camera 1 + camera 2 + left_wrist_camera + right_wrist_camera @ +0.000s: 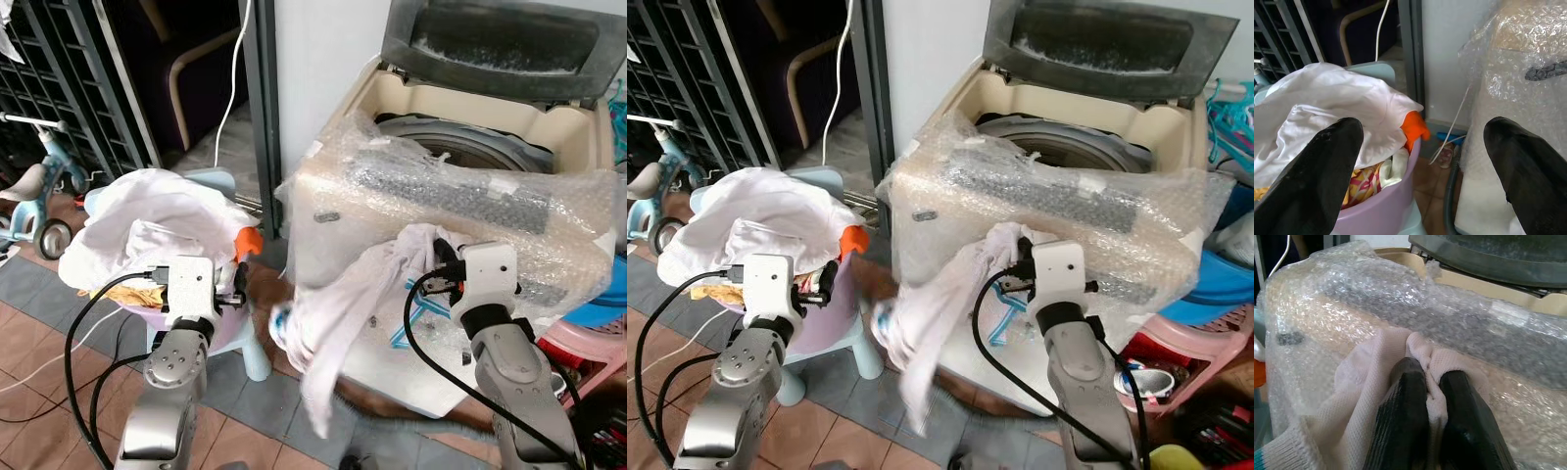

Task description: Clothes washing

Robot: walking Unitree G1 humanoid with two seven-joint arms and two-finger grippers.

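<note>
A top-loading washing machine [470, 108] stands with its lid up and its front wrapped in bubble wrap [549, 230]. My right gripper [1433, 377] is shut on a white knit garment [333, 313], which hangs down in front of the machine's wrapped front. A lilac laundry basket [1386, 215] on the left holds a white cloth [157, 220], an orange item [1413, 128] and a patterned piece. My left gripper [238, 284] is open beside the basket, its fingers [1327, 161] spread wide with nothing between them.
A light blue stool [257, 362] carries the basket. A child's tricycle [34, 196] and dark metal racks [59, 88] stand at the left. Blue and pink basins [598, 313] sit right of the machine. A white cable [233, 78] hangs by the door frame.
</note>
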